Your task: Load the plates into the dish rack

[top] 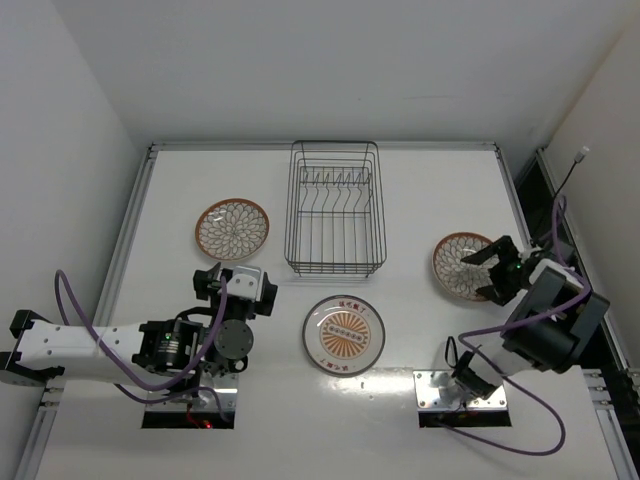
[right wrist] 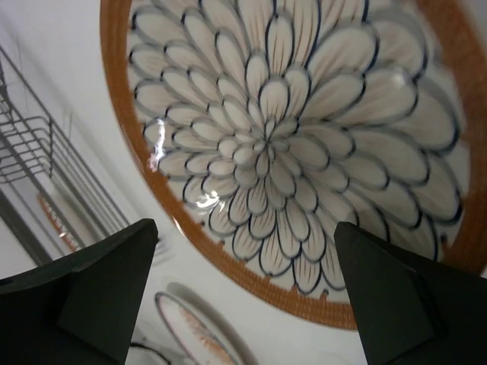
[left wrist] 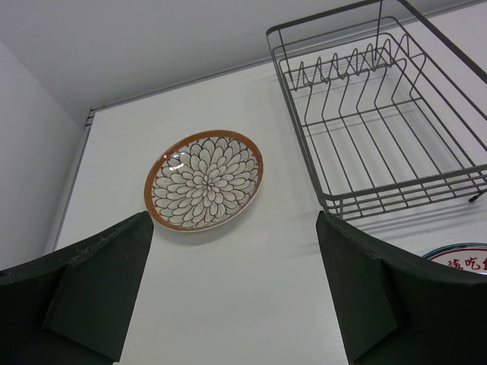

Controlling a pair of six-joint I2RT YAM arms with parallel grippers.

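Right hand (top: 489, 275): jaws spread wide, nothing held, hanging over the outer rim of the right petal plate (top: 456, 262). In the wrist view that plate fills the frame between the fingers (right wrist: 91, 293). Can't tell if they're touching it or just above.

Left hand (top: 233, 278): also wide and empty, aimed at the left petal plate (top: 232, 228) but apart from it.

My read is that the step in hand is the first pick, right side. To do it well:
- The plate lies flat and shallow, so a straight-down pinch has little to bite on. Take the rim, one finger over the lip and one working under it.
- A glazed face will likely be slippery. Close fully and check it holds before lifting.
- Tip the plate up on edge before it reaches the rack, and line its face up with a gap between the dividers (top: 335, 182).
- Come in from above. The side wires look high enough to snag the rim on a low approach.
- Start at an end slot, so the other two plates have room.

Containers:
- The dish rack (top: 334, 262) sits mid-worktop (top: 420, 190) with nothing in it. The dividers run along its far end.
- All three plates lie flat on the worktop, outside the rack.
- The left petal plate is near the rack's left side.
- The sunburst plate (top: 345, 333) is just in front of its near edge.
- The right petal plate is well off to the right.

Progress: zero of three loaded.
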